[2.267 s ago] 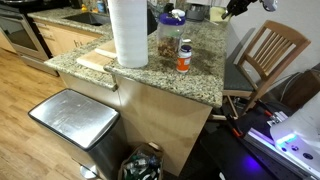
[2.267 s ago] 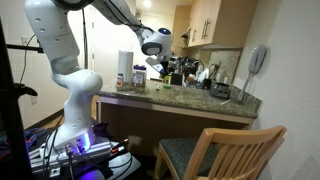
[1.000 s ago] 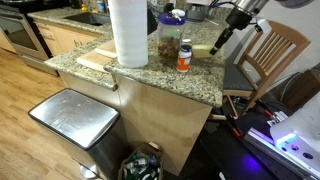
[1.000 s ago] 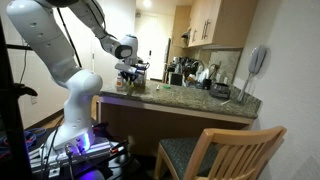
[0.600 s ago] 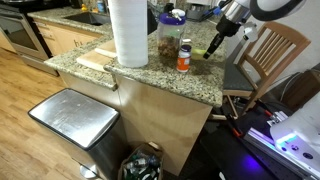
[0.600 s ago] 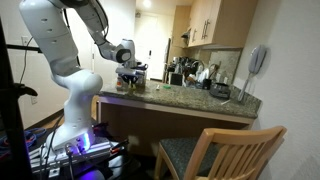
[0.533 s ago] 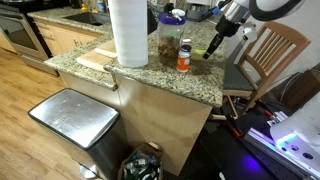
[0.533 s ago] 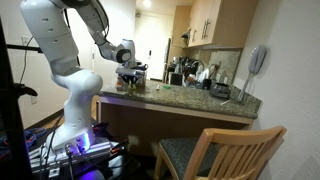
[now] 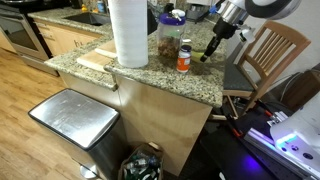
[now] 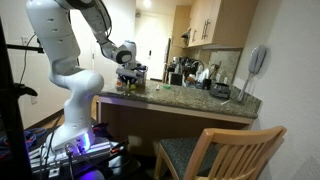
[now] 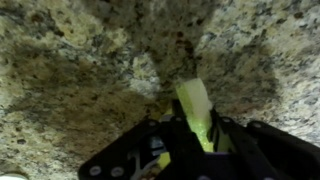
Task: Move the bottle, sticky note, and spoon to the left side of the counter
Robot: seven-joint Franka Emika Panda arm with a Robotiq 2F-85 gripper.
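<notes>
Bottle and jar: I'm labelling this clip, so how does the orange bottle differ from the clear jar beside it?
The bottle is shorter and orange with a dark blue cap; the jar is taller and clear with a blue lid. The bottle stands nearer the counter edge than the jar. Both stand upright.

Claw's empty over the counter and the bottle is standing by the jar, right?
Not empty: the claw is shut on the sticky note, as the wrist view shows. The rest holds: it is over the counter, and the bottle stands by the jar.
</notes>
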